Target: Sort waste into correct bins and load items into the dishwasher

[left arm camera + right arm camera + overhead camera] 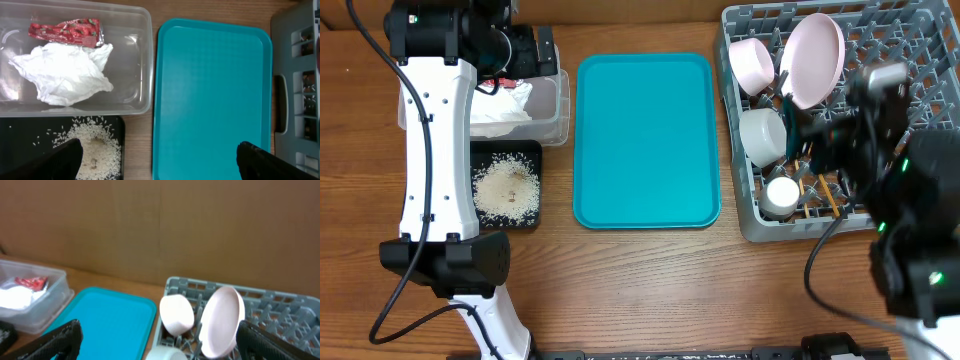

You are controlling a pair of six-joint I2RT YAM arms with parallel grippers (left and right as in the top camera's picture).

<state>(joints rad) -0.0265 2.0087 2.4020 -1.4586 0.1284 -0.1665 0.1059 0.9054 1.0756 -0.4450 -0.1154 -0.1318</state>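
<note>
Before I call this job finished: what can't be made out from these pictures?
Chopsticks: overhead, thin brown sticks half under the right arm; too small to count.
Dish rack: overhead, its near right corner hidden by that arm; right wrist view cuts off its near part.
Clear tub: overhead, mostly covered by the left arm; red wrapper barely seen there.
Black tray: left wrist view, cut off by the bottom edge.

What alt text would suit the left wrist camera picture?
A clear tub holds a crumpled white napkin and a red wrapper; below it, rice lies in a black tray. A teal tray sits to their right, and the left gripper is open at the bottom edge.
</note>
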